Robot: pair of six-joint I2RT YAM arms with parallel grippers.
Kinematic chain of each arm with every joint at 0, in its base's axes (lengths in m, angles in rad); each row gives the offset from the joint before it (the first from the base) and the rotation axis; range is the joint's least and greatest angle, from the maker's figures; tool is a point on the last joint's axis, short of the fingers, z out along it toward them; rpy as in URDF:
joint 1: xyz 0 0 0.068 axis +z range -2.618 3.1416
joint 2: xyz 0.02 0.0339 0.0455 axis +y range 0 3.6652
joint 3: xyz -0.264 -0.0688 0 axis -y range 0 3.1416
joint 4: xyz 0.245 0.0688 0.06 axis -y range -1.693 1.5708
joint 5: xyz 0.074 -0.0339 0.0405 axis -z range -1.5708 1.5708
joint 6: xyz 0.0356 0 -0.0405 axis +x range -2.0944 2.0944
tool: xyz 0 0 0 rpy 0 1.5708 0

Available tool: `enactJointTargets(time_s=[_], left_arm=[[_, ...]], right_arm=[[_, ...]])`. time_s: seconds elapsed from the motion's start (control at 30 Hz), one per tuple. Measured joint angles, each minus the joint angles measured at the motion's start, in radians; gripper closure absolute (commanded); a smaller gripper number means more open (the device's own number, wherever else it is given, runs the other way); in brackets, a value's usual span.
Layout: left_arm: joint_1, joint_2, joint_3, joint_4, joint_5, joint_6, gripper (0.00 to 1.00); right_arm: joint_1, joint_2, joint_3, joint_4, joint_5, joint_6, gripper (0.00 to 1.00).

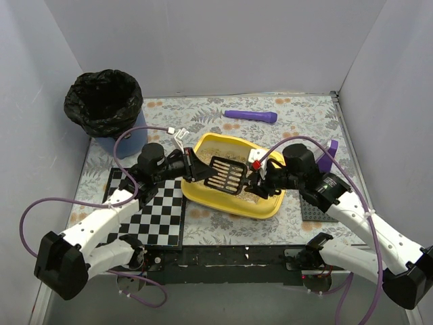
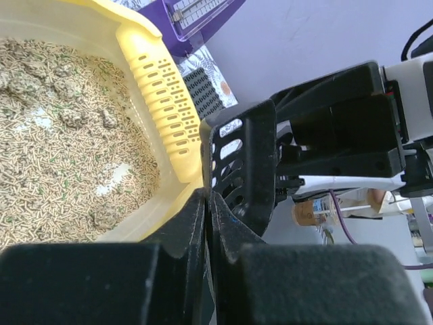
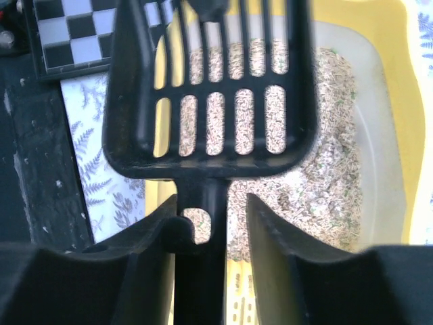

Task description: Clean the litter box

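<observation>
The yellow litter box [image 1: 265, 206] with beige litter sits mid-table. The black slotted scoop [image 1: 226, 175] hangs level above it. My left gripper [image 1: 197, 168] is shut on the scoop's front rim. In the left wrist view its jaws [image 2: 206, 196] pinch the thin edge of the scoop [image 2: 240, 159], beside the box's slotted strip [image 2: 162, 88]. My right gripper [image 1: 254, 177] is open around the scoop's handle. In the right wrist view [image 3: 211, 203] its left finger touches the handle [image 3: 203, 230] and its right finger stands off it. Litter [image 3: 325, 156] shows through the slots.
A blue bin lined with a black bag [image 1: 105, 105] stands at the back left. A purple cylinder [image 1: 250, 116] lies behind the box. A checkerboard [image 1: 152, 210] lies front left. A purple object [image 1: 331, 150] and a dark mat [image 1: 316, 211] are on the right. Walls enclose the table.
</observation>
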Motion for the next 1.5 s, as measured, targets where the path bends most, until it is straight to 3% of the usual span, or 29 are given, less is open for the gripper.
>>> enactJointTargets(time_s=[0.03, 0.13, 0.27, 0.5, 0.63, 0.97, 1.3, 1.5], left_arm=[[0.0, -0.013, -0.006, -0.004, -0.02, -0.004, 1.0], [0.0, -0.07, -0.03, -0.009, -0.073, -0.026, 1.0], [0.0, -0.164, -0.068, 0.043, -0.153, -0.093, 1.0], [0.006, -0.24, -0.121, 0.105, -0.246, -0.169, 1.0], [0.025, -0.295, -0.136, 0.093, -0.302, -0.179, 1.0], [0.025, -0.333, -0.136, 0.123, -0.306, -0.175, 1.0], [0.025, -0.323, -0.148, 0.132, -0.282, -0.187, 1.0], [0.025, -0.315, -0.151, 0.127, -0.261, -0.19, 1.0]], right_arm=[[0.003, -0.002, 0.0, 0.006, 0.012, 0.024, 0.23], [0.003, -0.037, -0.008, 0.078, 0.128, 0.18, 0.13], [0.017, -0.123, -0.04, 0.143, 0.251, 0.463, 0.15], [0.042, -0.253, -0.132, 0.23, 0.315, 0.93, 0.18], [0.008, -0.328, -0.154, 0.273, 0.466, 1.086, 0.18], [0.006, -0.381, -0.122, 0.287, 0.584, 1.217, 0.22], [0.002, -0.296, -0.136, 0.486, 0.393, 1.21, 0.24], [0.002, -0.294, -0.136, 0.532, 0.36, 1.208, 0.25]])
